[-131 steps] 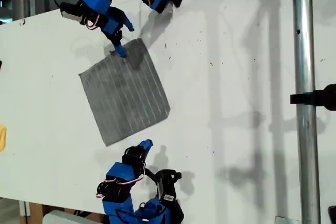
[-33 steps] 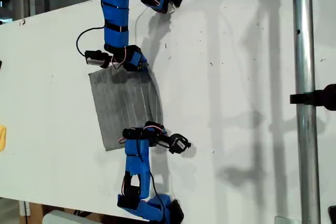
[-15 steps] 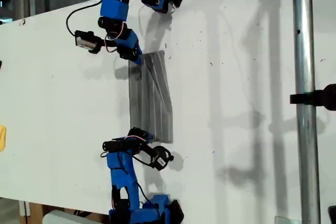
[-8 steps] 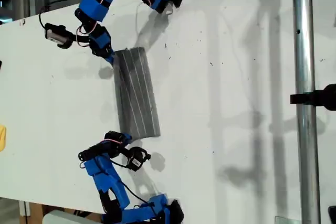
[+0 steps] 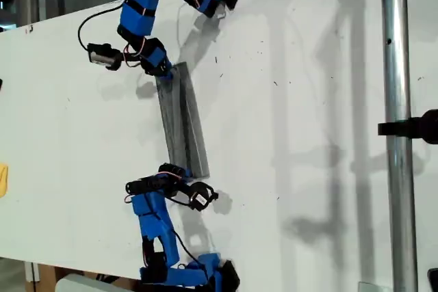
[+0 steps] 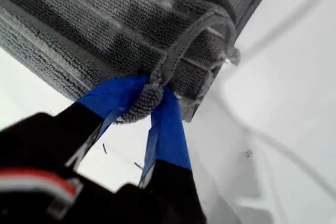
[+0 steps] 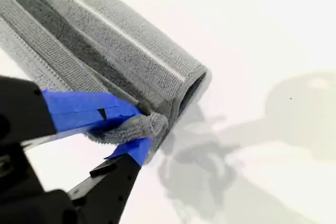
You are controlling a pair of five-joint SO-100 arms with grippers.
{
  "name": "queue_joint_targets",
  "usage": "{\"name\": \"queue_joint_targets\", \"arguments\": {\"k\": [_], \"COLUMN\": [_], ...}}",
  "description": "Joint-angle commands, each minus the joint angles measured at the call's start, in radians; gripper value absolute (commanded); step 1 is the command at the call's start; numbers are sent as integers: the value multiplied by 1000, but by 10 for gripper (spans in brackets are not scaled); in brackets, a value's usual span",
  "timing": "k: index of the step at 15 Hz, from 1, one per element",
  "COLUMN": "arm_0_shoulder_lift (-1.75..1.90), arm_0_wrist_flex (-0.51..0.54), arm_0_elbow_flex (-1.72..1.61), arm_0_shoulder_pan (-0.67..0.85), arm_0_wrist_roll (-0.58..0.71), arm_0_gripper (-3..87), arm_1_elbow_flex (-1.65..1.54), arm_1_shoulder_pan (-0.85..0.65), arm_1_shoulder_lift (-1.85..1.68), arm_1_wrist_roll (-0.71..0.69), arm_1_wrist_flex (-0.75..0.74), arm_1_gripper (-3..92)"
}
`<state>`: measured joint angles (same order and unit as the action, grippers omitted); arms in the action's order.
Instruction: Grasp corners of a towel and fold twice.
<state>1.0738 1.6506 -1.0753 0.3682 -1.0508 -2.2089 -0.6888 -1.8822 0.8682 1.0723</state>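
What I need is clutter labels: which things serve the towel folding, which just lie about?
Job: thin grey striped towel; my first claw and my second claw, each shut on it.
Lying about: grey metal pole; yellow object at the exterior view's left edge.

One grey striped towel [image 5: 182, 122], two blue arms, one at each end of it, two grippers pinching cloth, my first gripper [image 6: 149, 98] and my second gripper [image 7: 137, 124], one white table [image 5: 308, 100], one metal pole [image 5: 397, 128]
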Motion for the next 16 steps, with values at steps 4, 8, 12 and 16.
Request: {"name": "queue_joint_targets", "arguments": {"k": [4,8,12,16], "arm_0_shoulder_lift": [-218,-262,-97,86], "arm_0_wrist_flex": [3,18,35,38], "arm_0_elbow_flex": [127,132,38,-153], "arm_0_shoulder_pan": [-78,-2,11,2], "arm_0_wrist_roll": [-117,-100,-92,-117], "arm_0_gripper": [-26,4,299,282], "arm_1_elbow_flex": [-89,-37,-5,86], "arm_1_shoulder_pan": [-38,-83,-183,-311], "arm_1_shoulder_lift": [69,138,195,161], "arm_1_wrist_roll": [23,18,34,-52], "arm_1_wrist_flex": [-57,-54,41,103], "arm_1_gripper": [-3,8,263,289]}}
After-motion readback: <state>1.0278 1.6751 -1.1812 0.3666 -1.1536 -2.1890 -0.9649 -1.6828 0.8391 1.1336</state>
